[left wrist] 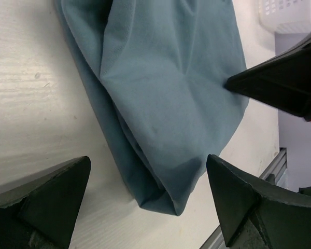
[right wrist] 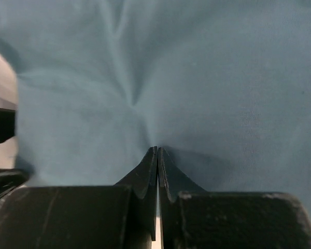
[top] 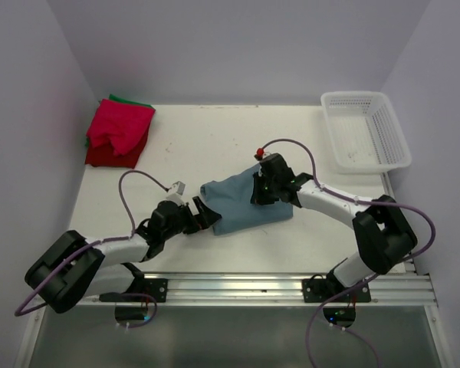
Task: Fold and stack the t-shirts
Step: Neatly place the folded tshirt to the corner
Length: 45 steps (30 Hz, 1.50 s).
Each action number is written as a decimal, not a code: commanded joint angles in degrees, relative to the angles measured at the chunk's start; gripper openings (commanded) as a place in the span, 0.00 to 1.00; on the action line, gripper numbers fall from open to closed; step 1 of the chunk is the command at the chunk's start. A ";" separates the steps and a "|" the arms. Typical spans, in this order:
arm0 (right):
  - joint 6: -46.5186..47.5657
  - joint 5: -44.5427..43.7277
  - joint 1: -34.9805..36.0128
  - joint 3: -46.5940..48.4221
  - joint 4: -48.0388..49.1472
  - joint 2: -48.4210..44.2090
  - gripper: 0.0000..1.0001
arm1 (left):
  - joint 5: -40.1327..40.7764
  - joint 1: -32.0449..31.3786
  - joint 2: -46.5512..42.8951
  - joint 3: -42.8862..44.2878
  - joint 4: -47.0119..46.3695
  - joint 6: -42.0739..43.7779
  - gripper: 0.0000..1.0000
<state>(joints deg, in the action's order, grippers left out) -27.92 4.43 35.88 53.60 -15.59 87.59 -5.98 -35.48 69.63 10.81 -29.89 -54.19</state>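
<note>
Sitting at far-left worktop (top: pixel 184 146) corner: soft red t-shirts (top: pixel 116 130), rumpled, green t-shirt (top: pixel 130 100) peeking out beneath. Left hand (top: pixel 205 214) gaping wide, flanking rounded left end of blue-grey t-shirt (top: pixel 241 203). Shirt lying mid-worktop, folded, smooth matte cloth. Right hand (right wrist: pixel 157 151) pinching its puckering surface, fingers pressed together. White mesh basket (top: pixel 366 130) sitting far right.

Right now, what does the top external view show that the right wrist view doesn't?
Only top external: the red folded stack at the table's far left corner and the white basket at far right. Only right wrist: that the right gripper is shut, with cloth puckering into its tips. Both: the blue-grey t-shirt.
</note>
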 commanded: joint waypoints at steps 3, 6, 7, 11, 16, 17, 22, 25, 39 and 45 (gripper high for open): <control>-1.52 -0.47 -0.28 -1.75 4.87 5.30 0.00 | 2.20 -0.81 9.10 -3.95 -9.56 -3.72 1.00; -1.78 -0.21 -0.28 -2.45 6.36 7.06 0.00 | 1.24 -0.81 13.93 -2.81 -13.70 -5.04 1.00; -1.78 -0.21 -0.28 -2.54 6.54 7.41 0.00 | 0.97 -0.90 15.09 -2.38 -13.79 -5.31 1.00; -1.78 -0.03 -0.28 -3.07 6.89 8.38 0.00 | 1.67 -1.16 20.36 -0.18 -14.05 -5.66 1.00; -1.52 -0.03 -0.28 -3.51 7.07 7.95 0.00 | 0.53 -1.43 29.50 1.49 -19.14 -7.15 1.00; -1.52 -0.03 -0.28 -3.51 6.90 7.95 0.00 | 0.44 -1.60 31.86 1.67 -19.76 -7.41 1.00; -1.08 -0.12 -0.28 -4.03 7.24 8.21 0.00 | -0.26 -2.31 36.28 3.25 -23.81 -9.00 1.00; -1.17 -0.30 -0.28 -4.65 7.86 8.47 0.00 | 0.26 -2.31 36.28 4.48 -22.85 -9.35 1.00; -0.20 -1.61 -0.28 -6.23 7.51 6.19 0.00 | 15.10 -2.40 19.51 15.28 24.23 -6.20 1.00; 0.50 -2.40 -0.28 -6.14 6.63 4.43 0.00 | 16.62 -1.34 20.19 29.34 42.54 1.44 1.00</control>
<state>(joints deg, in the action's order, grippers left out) -29.08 4.05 35.59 48.71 -6.46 93.97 5.87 -37.76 87.70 36.75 -8.99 -59.88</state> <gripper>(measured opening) 0.010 0.997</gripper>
